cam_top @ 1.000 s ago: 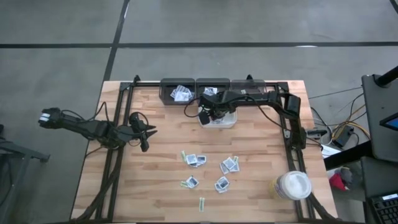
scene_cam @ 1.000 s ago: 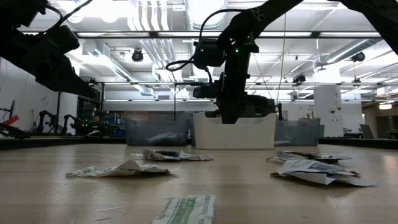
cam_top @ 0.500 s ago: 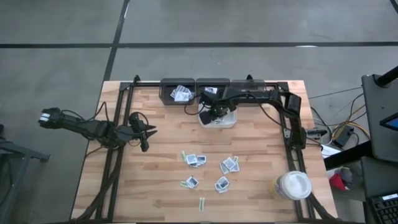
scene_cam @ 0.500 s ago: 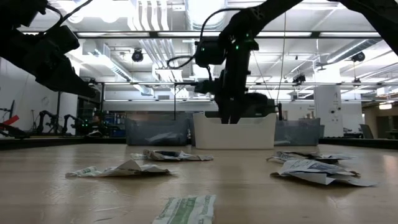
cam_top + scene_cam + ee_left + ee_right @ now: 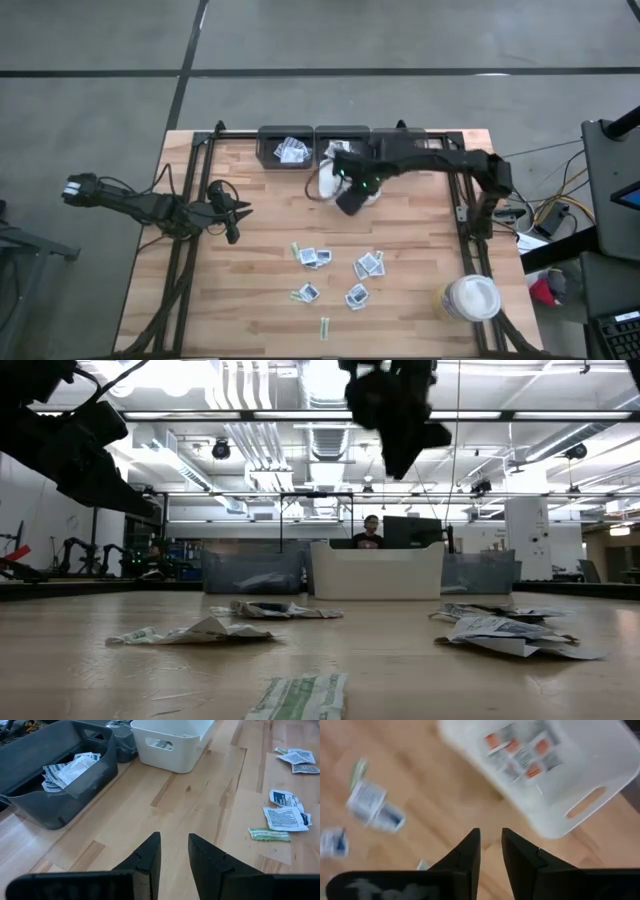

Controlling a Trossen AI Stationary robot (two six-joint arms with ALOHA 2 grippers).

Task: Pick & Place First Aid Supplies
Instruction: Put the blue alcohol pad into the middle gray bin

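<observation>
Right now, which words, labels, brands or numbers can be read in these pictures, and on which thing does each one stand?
No text can be read in any view.
Packets on the table: dark print, too small to read.
Packets in the white tray: red and grey print, blurred.
Packets in the grey bin: print too small.
Round jar: no label visible.

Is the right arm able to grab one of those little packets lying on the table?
Probably yes. The right gripper hangs empty above bare wood, and the packets lie uncovered nearby.
</observation>
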